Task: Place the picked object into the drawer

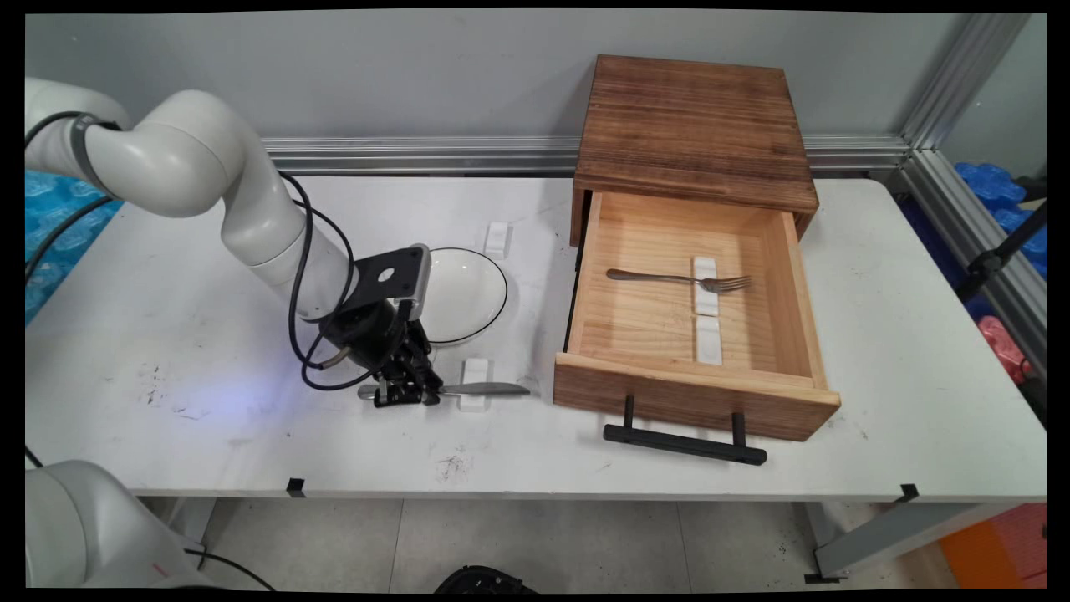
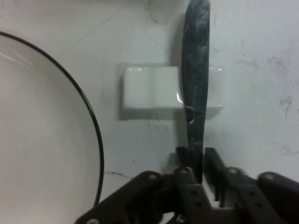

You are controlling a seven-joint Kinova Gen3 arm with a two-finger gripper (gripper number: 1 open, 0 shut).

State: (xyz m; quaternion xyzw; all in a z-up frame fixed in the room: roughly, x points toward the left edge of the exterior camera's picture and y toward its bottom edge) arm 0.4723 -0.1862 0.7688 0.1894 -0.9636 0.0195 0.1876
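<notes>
Two fingers of your gripper (image 2: 198, 163) pinch the knife (image 1: 468, 389) handle, nearly closed; beside the plate (image 1: 464, 293), its blade lies across the rest (image 2: 154, 91) and could drag it.

White table (image 1: 167, 334), scuffed with dark marks. Resting directly on it: white black-rimmed plate (image 1: 464, 293); small white rest (image 1: 497, 238) behind the plate; another white rest (image 1: 475, 386) in front, knife (image 1: 489, 389) lying across it, handle possibly touching the tabletop; wooden drawer box (image 1: 694, 134), drawer (image 1: 694, 393) pulled open.
</notes>
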